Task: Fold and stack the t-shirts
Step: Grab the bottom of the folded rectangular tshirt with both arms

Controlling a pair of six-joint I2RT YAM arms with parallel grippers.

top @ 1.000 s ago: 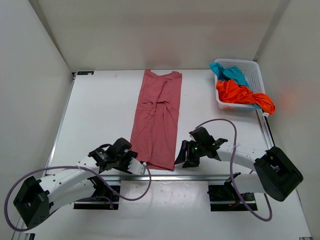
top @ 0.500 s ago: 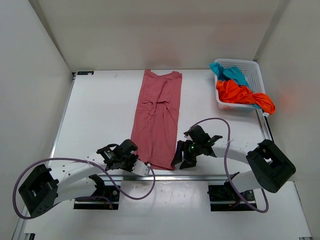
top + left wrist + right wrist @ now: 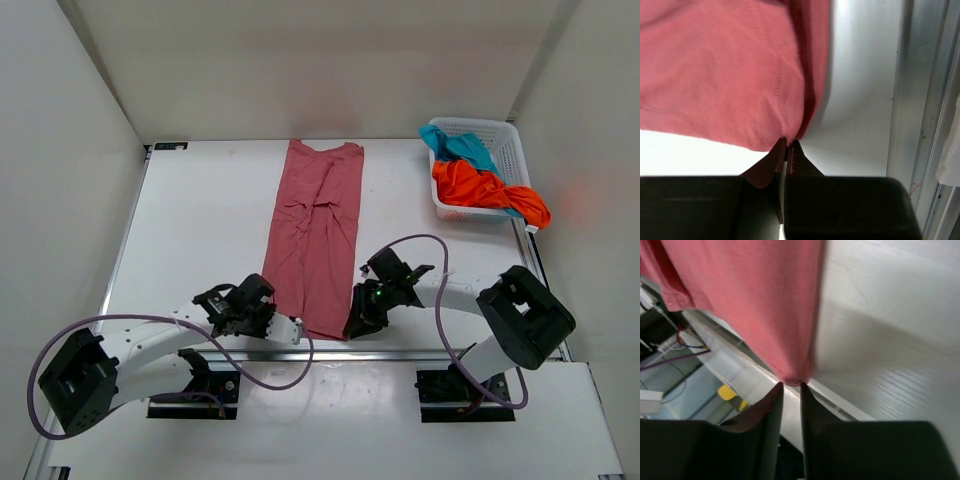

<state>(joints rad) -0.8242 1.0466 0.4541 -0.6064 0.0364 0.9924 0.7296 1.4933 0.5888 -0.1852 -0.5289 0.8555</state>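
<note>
Both arms have slid inward since a second ago, and each gripper now sits at a near corner of the pink shirt (image 3: 315,240). The left gripper (image 3: 285,331) is pinched tight on the hem corner just in front of its fingers (image 3: 775,160). The right gripper (image 3: 356,323) is narrow, with the other corner drawn to a point at its tips, and is still closing on it. The shirt lies flat as a long strip stretching away from both grippers.

This looks like the start of the lengthwise fold: lift the two corners together and carry them evenly toward the collar. Both forearms lie low over the table (image 3: 200,230), wrists angled inward. The orange shirt (image 3: 480,188) and teal shirt (image 3: 455,145) wait in the basket (image 3: 505,135), far beyond the right gripper.
</note>
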